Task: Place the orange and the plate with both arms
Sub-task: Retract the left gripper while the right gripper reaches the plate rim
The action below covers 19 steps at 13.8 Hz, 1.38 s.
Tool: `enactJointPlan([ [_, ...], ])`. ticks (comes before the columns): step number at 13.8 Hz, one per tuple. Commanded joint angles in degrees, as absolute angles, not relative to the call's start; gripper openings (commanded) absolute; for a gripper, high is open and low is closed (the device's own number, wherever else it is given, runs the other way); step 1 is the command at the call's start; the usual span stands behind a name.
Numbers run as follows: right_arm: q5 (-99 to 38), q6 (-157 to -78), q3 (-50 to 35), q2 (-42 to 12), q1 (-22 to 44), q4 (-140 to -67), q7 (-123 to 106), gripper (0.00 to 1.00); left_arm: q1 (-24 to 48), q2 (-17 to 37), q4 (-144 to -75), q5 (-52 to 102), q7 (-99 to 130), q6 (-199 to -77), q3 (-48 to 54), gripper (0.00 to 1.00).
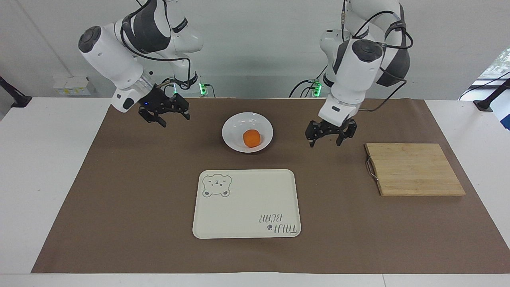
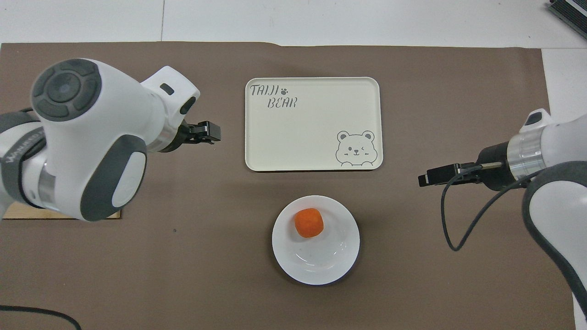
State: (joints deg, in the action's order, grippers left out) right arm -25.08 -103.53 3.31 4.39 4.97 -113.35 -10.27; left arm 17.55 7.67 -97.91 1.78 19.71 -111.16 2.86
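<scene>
Orange point(image 1: 252, 138) in plate point(image 1: 235, 137); left hand point(image 1: 330, 139), right hand point(image 1: 164, 115) released; cutting board point(image 1: 414, 169) unobstructed only from facing view.

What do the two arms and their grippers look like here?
Both arms are glossy white with dark grey joint sections and round dark grey end caps; loose black cables loop along them. The left gripper and the right gripper are black, two-fingered, on silver wrist rings. Green lights glow at the bases.

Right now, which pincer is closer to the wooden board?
Left. The left pincer hangs beside the wooden board; the right pincer is over the mat past the plate.
</scene>
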Motion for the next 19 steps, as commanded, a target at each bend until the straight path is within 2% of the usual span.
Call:
enactJointPlan([
  [1, -32.7, -106.2, 3.3, 4.4, 4.2, -119.9, -19.0, 1.00, 12.4, 6.2, -96.8, 1.8, 11.7, -106.9, 3.3, 1.00],
  [5, -43.0, -109.7, 3.3, 3.3, 5.6, -126.6, -24.3, 1.00, 4.7, 5.0, -96.7, 2.2, 2.6, -104.1, 3.3, 1.00],
  [9, -50.6, -117.7, 3.3, 1.9, 9.6, -135.2, -33.1, 1.00, -2.4, 3.5, -96.6, 2.2, -0.1, -102.5, 3.1, 1.00],
  [13, -60.1, -123.5, 3.3, -1.5, 13.4, -139.7, -41.5, 1.00, -6.5, 1.8, -96.6, 2.2, -5.2, -100.1, 3.1, 1.00],
  [15, -62.8, -123.7, 3.3, -2.1, 13.4, -141.6, -41.9, 1.00, -8.3, 1.7, -96.6, 2.1, -6.1, -99.4, 3.1, 1.00],
  [19, -67.3, -124.0, 3.3, -1.8, 15.2, -144.5, -41.3, 1.00, -7.2, -1.0, -96.6, 1.7, -2.6, -97.1, 4.2, 1.00],
])
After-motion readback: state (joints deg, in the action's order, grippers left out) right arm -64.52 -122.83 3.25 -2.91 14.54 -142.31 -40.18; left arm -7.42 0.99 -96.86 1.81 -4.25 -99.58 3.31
